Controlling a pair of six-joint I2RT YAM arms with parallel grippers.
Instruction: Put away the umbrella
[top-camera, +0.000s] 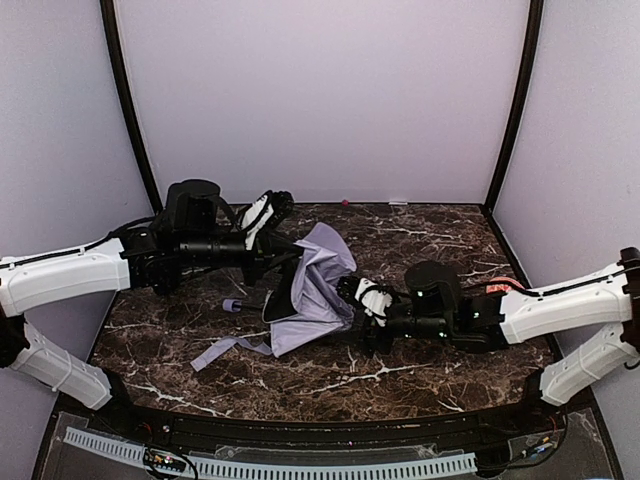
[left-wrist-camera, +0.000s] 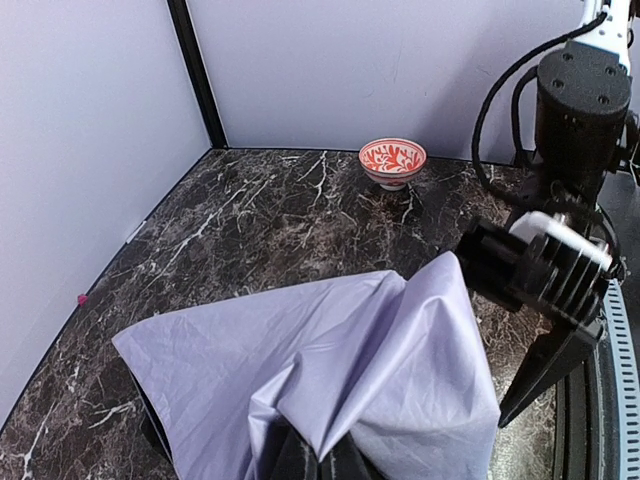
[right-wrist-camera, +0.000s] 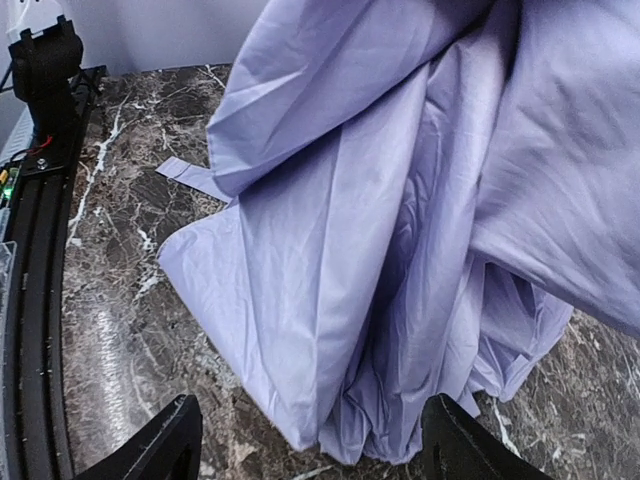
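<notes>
Gathering canopy of umbrella (top-camera: 315, 290), heaped mid-way across table (top-camera: 450, 370). At its far-left side, left gripper (top-camera: 270, 210) pressed together, hold hidden; right gripper (right-wrist-camera: 310, 425) spread before near-right folds. Next, probably: pinch loose fabric, tuck shaftward.

The umbrella (top-camera: 318, 288) lies half-collapsed near the middle of the marble table (top-camera: 420, 360) — pale lavender fabric bunched in loose, creased folds, one fold peaking upward, black lining showing at its left mouth. Its small lavender handle (top-camera: 232, 304) points left, and the strap (top-camera: 222, 351) trails flat toward the near-left.
</notes>
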